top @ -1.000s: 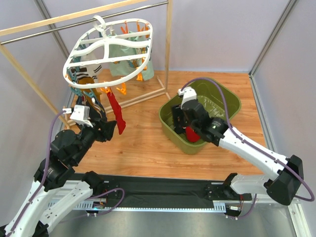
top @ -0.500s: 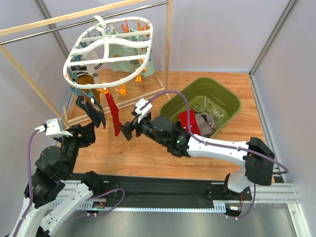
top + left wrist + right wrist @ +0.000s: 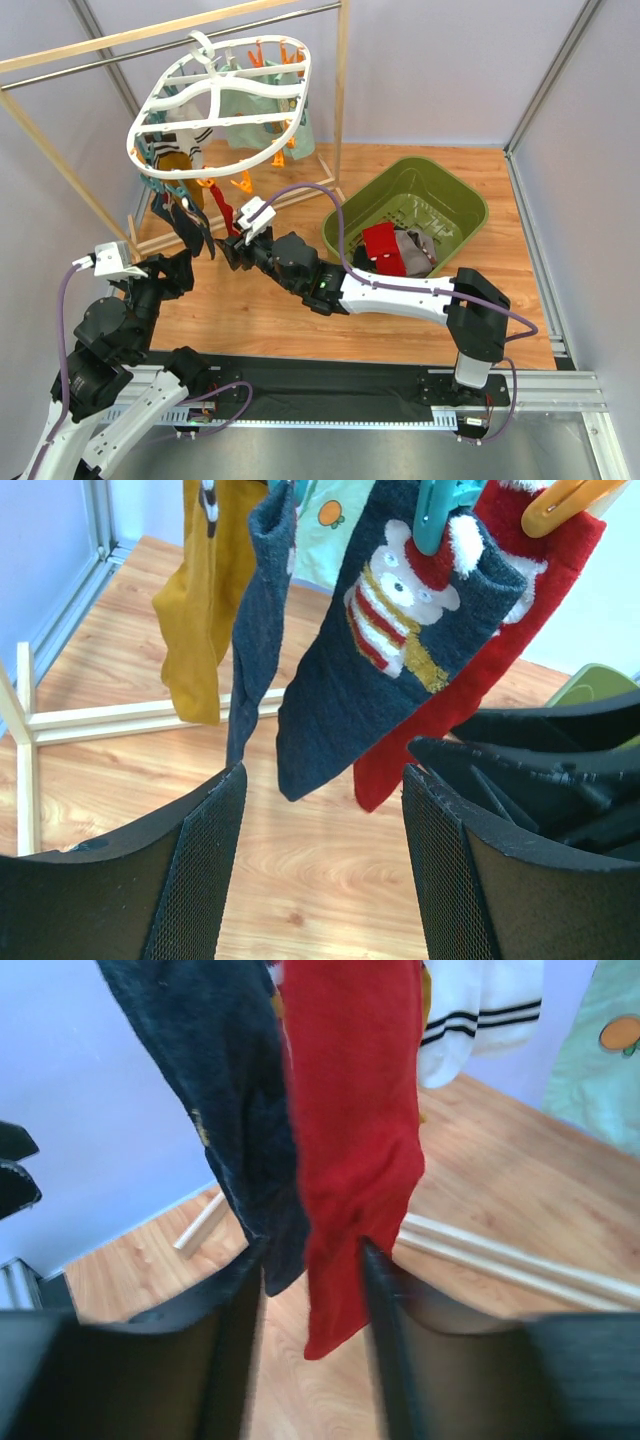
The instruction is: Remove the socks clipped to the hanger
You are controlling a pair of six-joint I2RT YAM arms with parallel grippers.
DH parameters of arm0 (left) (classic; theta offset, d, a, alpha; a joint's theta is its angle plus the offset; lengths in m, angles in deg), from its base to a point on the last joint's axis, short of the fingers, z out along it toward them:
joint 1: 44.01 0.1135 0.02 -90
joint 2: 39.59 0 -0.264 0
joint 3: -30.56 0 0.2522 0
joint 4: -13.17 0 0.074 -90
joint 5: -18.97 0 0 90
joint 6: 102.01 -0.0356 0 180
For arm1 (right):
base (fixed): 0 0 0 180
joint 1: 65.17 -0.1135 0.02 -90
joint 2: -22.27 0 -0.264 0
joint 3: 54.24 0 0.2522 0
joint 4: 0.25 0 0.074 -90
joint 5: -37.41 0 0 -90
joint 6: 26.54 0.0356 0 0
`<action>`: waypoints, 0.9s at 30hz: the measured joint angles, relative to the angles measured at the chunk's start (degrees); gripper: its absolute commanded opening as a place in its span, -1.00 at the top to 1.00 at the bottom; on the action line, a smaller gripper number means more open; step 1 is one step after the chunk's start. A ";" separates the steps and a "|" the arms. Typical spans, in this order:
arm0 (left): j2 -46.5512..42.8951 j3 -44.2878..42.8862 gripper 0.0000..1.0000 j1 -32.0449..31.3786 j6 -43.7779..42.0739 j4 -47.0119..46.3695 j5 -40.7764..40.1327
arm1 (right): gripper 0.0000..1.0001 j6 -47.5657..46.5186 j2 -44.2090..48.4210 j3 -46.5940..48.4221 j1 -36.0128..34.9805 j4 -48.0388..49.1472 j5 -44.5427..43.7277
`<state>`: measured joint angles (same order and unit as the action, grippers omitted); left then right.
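A few socks [image 3: 382, 245] lie in the bin [image 3: 455, 195], several hang clipped on the hanger [image 3: 215, 95]; the right gripper [image 3: 312, 1260] straddles the red sock [image 3: 350, 1110] unclosed, and the left gripper [image 3: 322, 775] gapes empty.

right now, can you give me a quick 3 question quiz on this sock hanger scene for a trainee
1. True or false: the left end effector is holding a sock.
2. Which sock hangs between the fingers of the right end effector? A mustard, B red, C white striped.
3. What colour is the clip holding the dark patterned sock?
Key: 1 false, it is open and empty. 2 B, the red sock. 3 teal.
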<state>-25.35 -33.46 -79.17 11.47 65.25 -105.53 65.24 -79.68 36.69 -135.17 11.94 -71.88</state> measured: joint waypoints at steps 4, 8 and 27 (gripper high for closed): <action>0.00 0.26 -0.41 0.00 -0.07 -0.66 0.87 | 0.92 -0.50 0.59 -1.53 0.00 0.79 -0.72; 0.02 0.81 -0.40 0.00 -0.44 -1.27 2.64 | 0.99 -0.35 3.19 -4.35 0.00 0.83 -0.81; 9.81 3.13 -0.41 0.00 -1.73 -11.58 29.03 | 0.99 0.37 27.63 -19.65 1.73 -0.90 1.90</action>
<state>-15.53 -30.34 -79.17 9.75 53.67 -76.50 65.61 -52.05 17.04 -133.44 11.04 -69.98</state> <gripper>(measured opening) 0.702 0.010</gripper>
